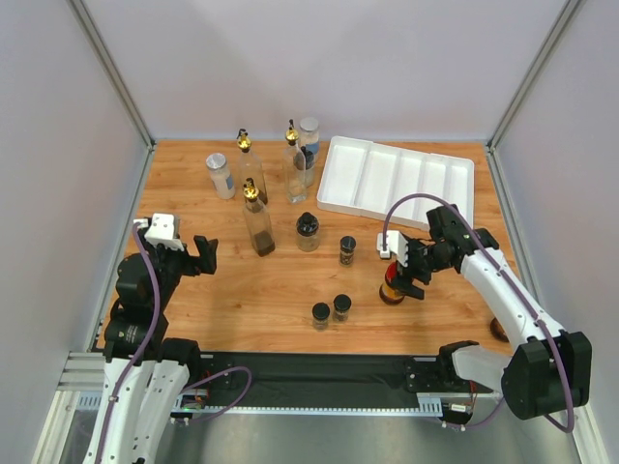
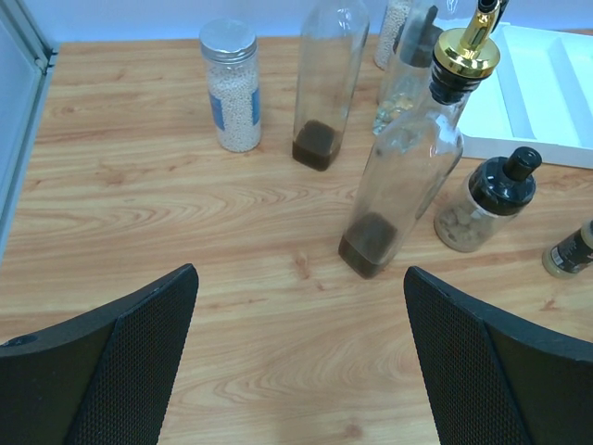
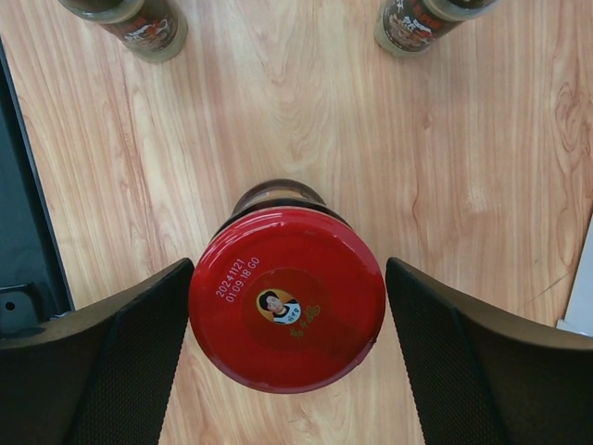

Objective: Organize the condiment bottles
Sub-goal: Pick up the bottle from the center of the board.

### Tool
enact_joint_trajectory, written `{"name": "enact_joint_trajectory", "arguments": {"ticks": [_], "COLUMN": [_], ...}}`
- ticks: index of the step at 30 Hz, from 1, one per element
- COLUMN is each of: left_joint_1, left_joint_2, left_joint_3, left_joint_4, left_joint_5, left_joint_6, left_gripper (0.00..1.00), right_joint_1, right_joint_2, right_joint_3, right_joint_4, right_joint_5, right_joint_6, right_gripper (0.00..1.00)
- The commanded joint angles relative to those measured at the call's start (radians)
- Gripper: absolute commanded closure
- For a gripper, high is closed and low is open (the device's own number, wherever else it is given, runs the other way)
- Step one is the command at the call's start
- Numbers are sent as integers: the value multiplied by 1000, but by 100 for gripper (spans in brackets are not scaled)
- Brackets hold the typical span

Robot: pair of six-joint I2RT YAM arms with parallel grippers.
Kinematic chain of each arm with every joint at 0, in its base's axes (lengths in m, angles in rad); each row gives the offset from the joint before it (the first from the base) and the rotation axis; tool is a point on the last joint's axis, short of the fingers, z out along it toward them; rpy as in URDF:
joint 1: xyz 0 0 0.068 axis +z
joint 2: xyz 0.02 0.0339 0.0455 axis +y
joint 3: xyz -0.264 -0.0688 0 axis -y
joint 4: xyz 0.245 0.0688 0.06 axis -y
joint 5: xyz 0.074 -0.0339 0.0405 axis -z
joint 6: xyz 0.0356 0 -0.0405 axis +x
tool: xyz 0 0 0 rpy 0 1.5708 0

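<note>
My right gripper (image 1: 403, 279) is open and straddles a red-lidded dark jar (image 1: 392, 288) standing at the right front of the table. In the right wrist view the red lid (image 3: 287, 297) sits between the fingers (image 3: 120, 362); the left one is at its edge, the right one a small gap away. My left gripper (image 1: 205, 253) is open and empty at the left, high over bare wood (image 2: 301, 362). Three tall gold-spouted bottles (image 1: 257, 224) (image 1: 249, 164) (image 1: 295, 164), two silver-lidded jars (image 1: 220, 176) (image 1: 309, 138) and several black-capped jars (image 1: 308, 232) (image 1: 347, 249) (image 1: 331, 311) stand apart.
A white divided tray (image 1: 327, 184) lies at the back right. The nearest tall bottle (image 2: 408, 158) stands ahead of my left gripper, with a silver-lidded jar (image 2: 232, 88) beyond. Two small spice jars (image 3: 139, 23) (image 3: 417, 20) stand beyond the red lid. Grey walls enclose the table.
</note>
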Motion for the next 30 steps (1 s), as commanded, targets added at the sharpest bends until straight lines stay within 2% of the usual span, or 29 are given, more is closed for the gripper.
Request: {"name": "enact_joint_trajectory", "arguments": {"ticks": [1, 4, 5, 7, 8, 11, 14, 23, 30], "left_joint_1": [-5, -7, -7, -8, -8, -8, -10, -13, -19], "left_joint_2": [-11, -8, -5, -3, -3, -3, -2, -2, -5], "left_joint_3": [-5, -5, -5, -5, -5, -7, -7, -7, -8], "left_joint_4": [26, 27, 27, 29, 29, 29, 29, 30, 29], "left_joint_5": [-1, -3, -3, -3, -4, -6, -6, -4, -6], "left_joint_6": [-6, -5, -5, -5, -3, -3, -2, -2, -2], "left_gripper": [0, 0, 0, 0, 0, 0, 0, 0, 0], "right_joint_1": [13, 16, 16, 14, 16, 14, 16, 16, 4], "right_joint_2": [3, 3, 3, 1, -2, -19, -36, -40, -34], "right_joint_3": [-12, -21, -24, -27, -30, -32, -19, 97, 178], "right_joint_4": [47, 61, 64, 69, 72, 78, 80, 74, 106], "right_joint_5": [34, 56, 60, 71, 74, 82, 80, 128, 183], "right_joint_6": [19, 25, 26, 31, 34, 52, 91, 290, 416], "right_gripper": [16, 27, 36, 46, 56, 71, 79, 89, 91]}}
